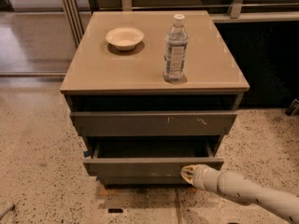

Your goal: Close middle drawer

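A low grey-brown cabinet [154,91] stands on a speckled floor [37,143], seen from above and in front. On its tabletop [117,73] a pale bowl [124,37] sits toward the back left. A clear plastic bottle [175,48] with a white cap stands upright right of centre, well apart from the bowl. Below the tabletop, the top drawer [140,123] is pulled out a little; its front has pale scratch marks right of the middle. Under it, the middle drawer [140,166] is pulled out farther, its dark inside showing behind a plain flat front. My arm [252,195], pale and tube-like, reaches in from the lower right corner. My jaws are at its tip, and they appear to touch the right part of the middle drawer's front, near its lower edge. Whether they are wide or narrow, I cannot tell.
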